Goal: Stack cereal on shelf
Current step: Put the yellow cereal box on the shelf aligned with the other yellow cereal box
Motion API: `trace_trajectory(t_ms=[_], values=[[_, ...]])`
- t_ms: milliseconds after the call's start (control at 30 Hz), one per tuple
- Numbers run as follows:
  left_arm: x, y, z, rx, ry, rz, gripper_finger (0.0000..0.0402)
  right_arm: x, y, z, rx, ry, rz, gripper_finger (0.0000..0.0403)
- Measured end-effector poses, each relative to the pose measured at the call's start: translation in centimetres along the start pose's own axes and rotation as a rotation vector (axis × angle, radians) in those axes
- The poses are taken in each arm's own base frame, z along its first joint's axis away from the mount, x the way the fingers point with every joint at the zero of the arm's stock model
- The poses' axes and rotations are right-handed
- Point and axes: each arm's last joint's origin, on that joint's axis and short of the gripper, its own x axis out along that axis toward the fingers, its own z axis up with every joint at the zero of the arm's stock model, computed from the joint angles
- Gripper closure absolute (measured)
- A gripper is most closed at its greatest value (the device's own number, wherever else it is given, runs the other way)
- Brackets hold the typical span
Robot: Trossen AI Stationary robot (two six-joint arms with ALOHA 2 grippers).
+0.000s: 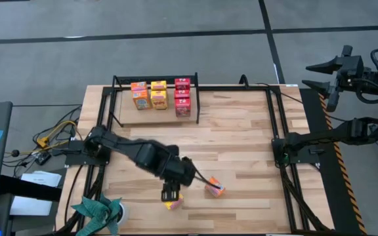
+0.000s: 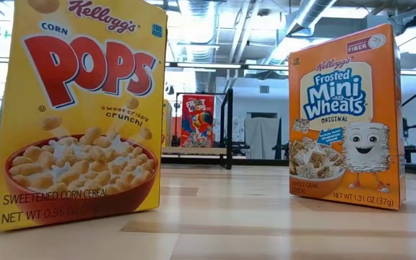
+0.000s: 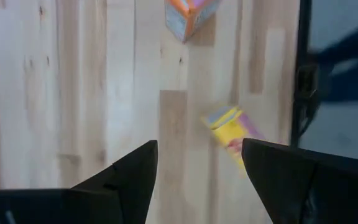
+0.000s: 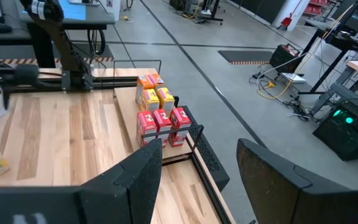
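Standing at the table's near edge, a yellow cereal box and an orange one sit apart; more boxes fill the shelf. The left gripper hovers over the yellow box, fingers apart (nothing held). The right gripper waits off-table, fingers spread.

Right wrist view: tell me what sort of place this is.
Probably a robotics lab or workshop, not a home: bare concrete floor, exposed ceiling ducts, and equipment stands with cables around a wooden table holding cereal boxes.
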Motion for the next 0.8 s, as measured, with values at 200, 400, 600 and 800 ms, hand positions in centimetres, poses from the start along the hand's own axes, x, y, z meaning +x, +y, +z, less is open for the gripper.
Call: trace_trajectory(t_ms=[200, 400, 600, 800], values=[[1.0, -2.8, -0.9, -0.249, -0.032, 0.021, 0.0177, 0.0, 0.0, 0.0, 0.0, -0.001, 0.0, 0.0171], [3.1, -6.3, -2.2, -0.35, 0.004, 0.035, 0.0177, -0.2, 0.0, -0.1, 0.001, -0.006, 0.0, 0.0171], [6.4, -8.6, -3.1, -0.371, 0.065, 0.075, 0.0177, -0.8, 0.0, -0.3, 0.003, -0.02, -0.003, 0.0171], [8.6, -9.2, -3.3, -0.345, 0.096, 0.111, 0.0177, -1.1, 0.0, -0.4, 0.003, -0.025, -0.004, 0.0171]])
